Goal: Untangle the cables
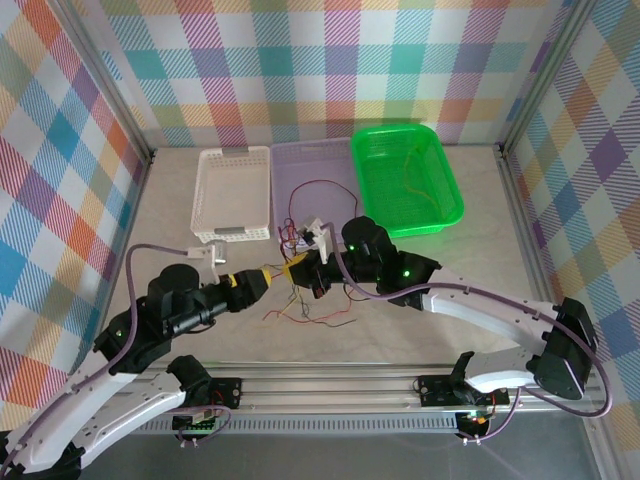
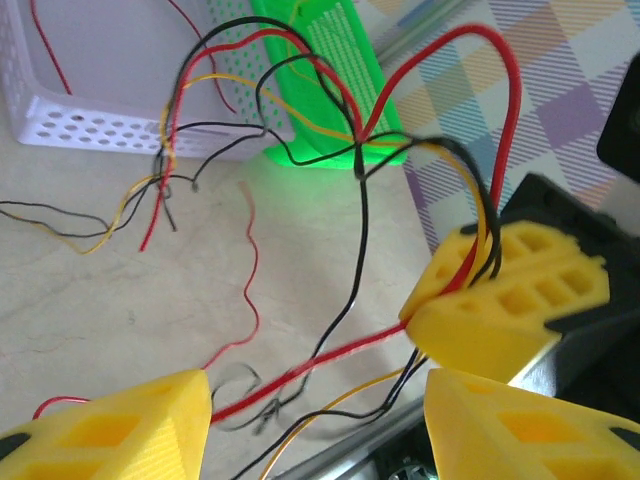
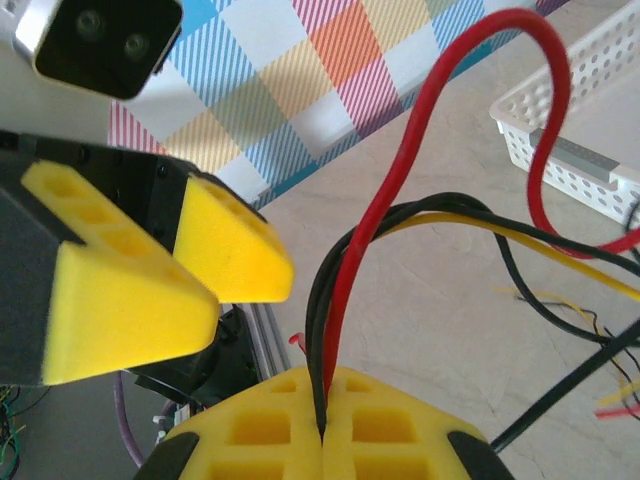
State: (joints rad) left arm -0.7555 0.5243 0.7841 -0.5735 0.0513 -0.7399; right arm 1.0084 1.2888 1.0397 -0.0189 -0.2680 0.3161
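Note:
The cables [image 1: 312,308] are a tangle of thin red, black and yellow-orange wires at mid-table, with strands trailing on the surface. My right gripper [image 3: 322,425] is shut on a bunch of them: a red cable [image 3: 395,190] and black ones rise from between its pads. It appears as a yellow wedge [image 2: 440,300] in the left wrist view. My left gripper [image 2: 320,400] is open right beside it, and a red cable [image 2: 330,362] plus black and yellow strands cross its gap untouched. In the top view the left gripper [image 1: 281,276] and right gripper [image 1: 304,268] nearly meet.
Three baskets line the back: a white basket [image 1: 205,190], a lavender basket [image 1: 340,155] with a red cable loop [image 1: 322,184] over it, and a green basket [image 1: 440,170] holding a thin wire. The metal rail [image 1: 330,385] runs along the near edge.

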